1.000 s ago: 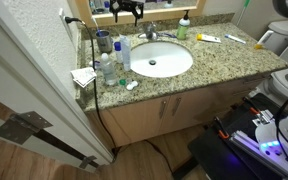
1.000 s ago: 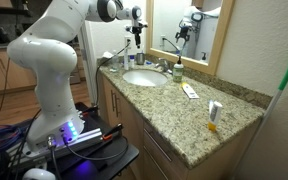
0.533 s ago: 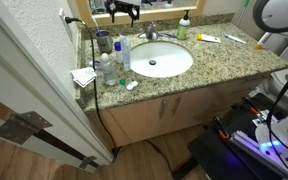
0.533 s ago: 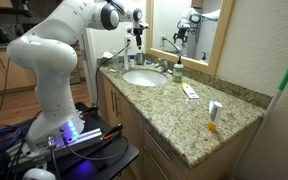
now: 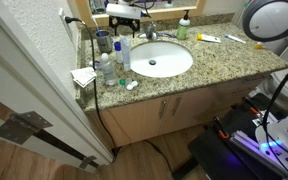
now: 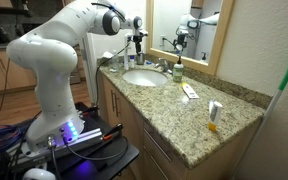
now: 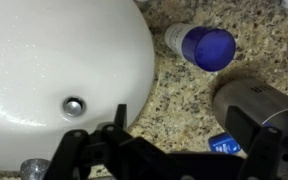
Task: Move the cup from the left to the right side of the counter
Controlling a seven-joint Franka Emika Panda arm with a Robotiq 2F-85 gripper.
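Gripper [image 5: 125, 22] had dropped, in both exterior views, toward the small dark grey cylindrical cup [image 5: 103, 41] at the left end of the speckled granite counter [image 5: 234, 62]. Wrist view: jaws spread, empty, cup [image 7: 252, 105] just off to one side, so I figured grabbing came next.

Blue-capped bottle [image 7: 206, 47] crowds the cup [image 7: 252, 108] (sink [image 7: 44, 50] side open).

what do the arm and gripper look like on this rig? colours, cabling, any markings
Arm: glossy white, with bulky rounded links and darker bands at the joints. Its base glows blue-violet, with dark cables trailing beside it. Gripper: black. The wrist view shows skeletal black linkage bars. No markings are legible at this resolution.
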